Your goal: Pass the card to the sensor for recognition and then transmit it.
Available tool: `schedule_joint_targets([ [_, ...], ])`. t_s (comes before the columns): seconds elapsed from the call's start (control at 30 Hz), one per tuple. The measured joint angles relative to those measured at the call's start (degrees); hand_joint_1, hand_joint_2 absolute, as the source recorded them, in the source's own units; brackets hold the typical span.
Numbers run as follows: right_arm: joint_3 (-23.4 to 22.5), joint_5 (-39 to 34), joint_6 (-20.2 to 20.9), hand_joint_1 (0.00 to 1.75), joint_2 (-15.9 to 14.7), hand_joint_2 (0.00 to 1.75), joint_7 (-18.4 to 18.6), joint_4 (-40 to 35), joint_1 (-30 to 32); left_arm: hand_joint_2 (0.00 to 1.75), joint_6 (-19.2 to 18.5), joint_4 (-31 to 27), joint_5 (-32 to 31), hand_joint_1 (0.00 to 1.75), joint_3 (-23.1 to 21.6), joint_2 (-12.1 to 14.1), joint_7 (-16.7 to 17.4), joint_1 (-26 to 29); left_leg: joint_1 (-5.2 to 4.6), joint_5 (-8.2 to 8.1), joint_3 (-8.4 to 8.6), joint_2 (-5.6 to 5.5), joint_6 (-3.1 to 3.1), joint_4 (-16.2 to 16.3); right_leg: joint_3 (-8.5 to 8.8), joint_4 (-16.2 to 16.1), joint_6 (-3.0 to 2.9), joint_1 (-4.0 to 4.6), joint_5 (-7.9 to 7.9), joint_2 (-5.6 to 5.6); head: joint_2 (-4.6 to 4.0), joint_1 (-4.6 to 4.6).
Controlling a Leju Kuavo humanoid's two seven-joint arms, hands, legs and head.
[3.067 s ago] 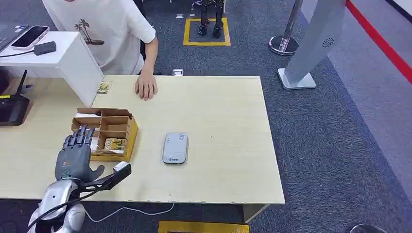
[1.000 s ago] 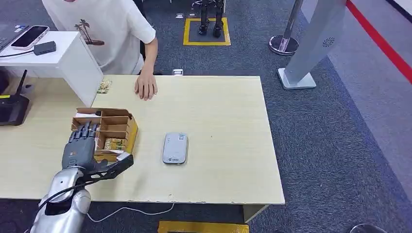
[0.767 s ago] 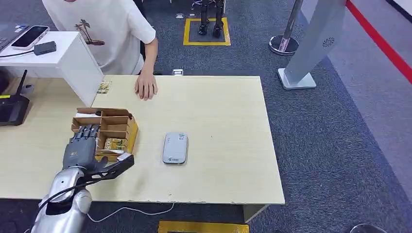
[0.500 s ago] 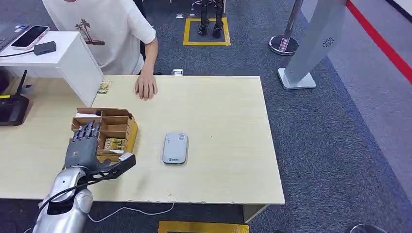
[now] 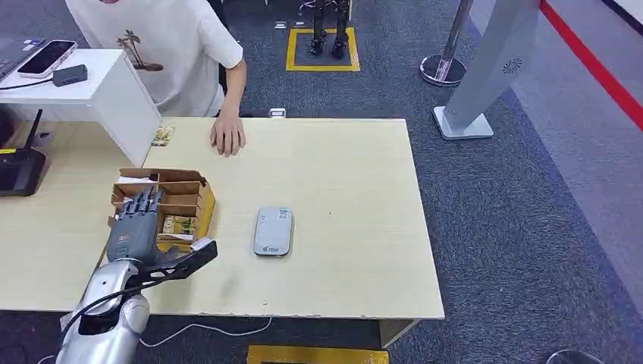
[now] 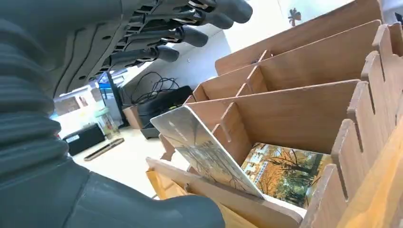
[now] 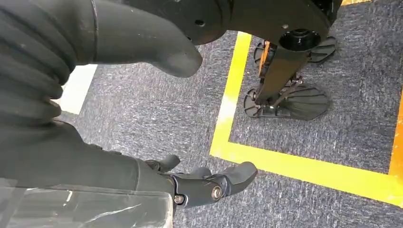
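A brown cardboard divider box (image 5: 193,186) stands on the left part of the table. A picture card (image 5: 180,225) lies in its near compartment. In the left wrist view one card (image 6: 204,152) leans tilted on the box's front wall and another card (image 6: 285,173) lies flat behind it. My left hand (image 5: 135,227) hovers over the box's near left side, fingers (image 6: 190,35) stretched out above the compartments, thumb out to the right, holding nothing. The grey sensor pad (image 5: 274,230) lies on the table right of the box. My right hand (image 7: 109,161) hangs over the floor with nothing in it, fingers apart.
A person stands behind the table with a hand (image 5: 227,136) resting flat on it. A white stand (image 5: 114,91) carrying a phone is at the back left, a black router (image 5: 19,171) further left. A small card (image 5: 162,136) lies by the stand. The table (image 5: 356,227) stretches bare to the right.
My left hand has moved forward and a little to the right, from the box's near corner to over its compartments. Box, sensor and the person's hand have stayed put.
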Motion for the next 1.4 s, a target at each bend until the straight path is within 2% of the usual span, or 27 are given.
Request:
schedule_joint_targets([
  [0.6,0.0,0.0,0.0,0.0,0.0,1.75,-0.2,0.0,0.0,1.75,-0.1,-0.2,0.3,0.0,-1.1,0.0,0.0,0.0,0.0,0.0,0.0,0.0,0.0,0.0,0.0,0.0,0.0,0.0,0.0,0.0,0.0,0.02],
  [0.63,0.0,0.0,0.0,0.0,0.0,1.75,-0.2,0.0,0.0,1.75,-0.1,-0.2,0.3,0.03,-1.1,0.0,0.0,0.0,0.0,0.0,0.0,0.0,0.0,0.0,0.0,0.0,0.0,0.0,0.0,0.0,0.0,0.02],
  [0.67,0.0,0.0,0.0,0.0,0.0,1.75,-0.2,0.0,0.0,1.75,-0.2,-0.2,0.4,0.16,-1.2,0.0,0.0,0.0,0.0,0.0,0.0,0.0,0.0,0.0,0.0,0.0,0.0,0.0,0.0,0.0,0.0,0.02],
  [0.8,0.0,-0.1,0.0,0.0,0.0,1.75,-0.2,0.0,0.0,1.75,-0.3,-0.4,0.5,0.05,-1.3,0.2,0.0,0.0,0.0,0.0,0.0,0.0,0.0,0.0,0.0,0.0,0.0,0.0,0.0,0.0,0.0,0.0],
  [1.4,0.0,-0.3,0.0,0.0,0.0,1.75,-0.2,0.0,0.4,1.75,-1.2,-3.4,0.4,0.05,-2.3,2.0,1.3,1.1,0.0,0.0,-0.01,0.0,0.0,0.0,0.0,0.0,0.0,0.0,0.0,0.0,0.0,0.0],
])
